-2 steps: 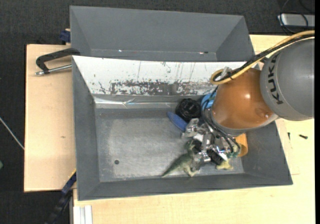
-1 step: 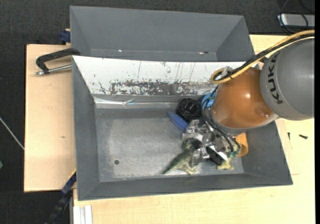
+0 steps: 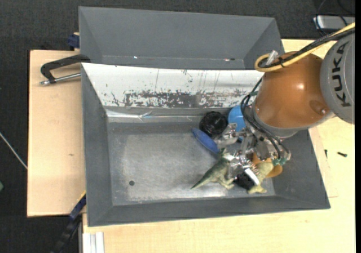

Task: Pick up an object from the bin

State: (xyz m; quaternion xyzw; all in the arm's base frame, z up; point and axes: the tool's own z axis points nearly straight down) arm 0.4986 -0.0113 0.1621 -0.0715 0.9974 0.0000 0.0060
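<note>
My gripper [image 3: 242,153] hangs low in the bin's right front corner, below the arm's orange cover, right above a small heap. A green toy dinosaur [image 3: 211,176] lies just left of and below it, tail pointing left, its head close to the gripper. A blue elongated piece [image 3: 204,140] lies slanted to the gripper's upper left. A black and white thing [image 3: 249,179] sits directly beneath the gripper. Whether anything is held is hidden.
A black round object [image 3: 213,123] and a blue cap-like thing [image 3: 236,116] lie near the back wall, beside the gripper. Orange and yellow bits [image 3: 267,168] sit to its right against the bin's right wall. The bin floor stretches bare to the left.
</note>
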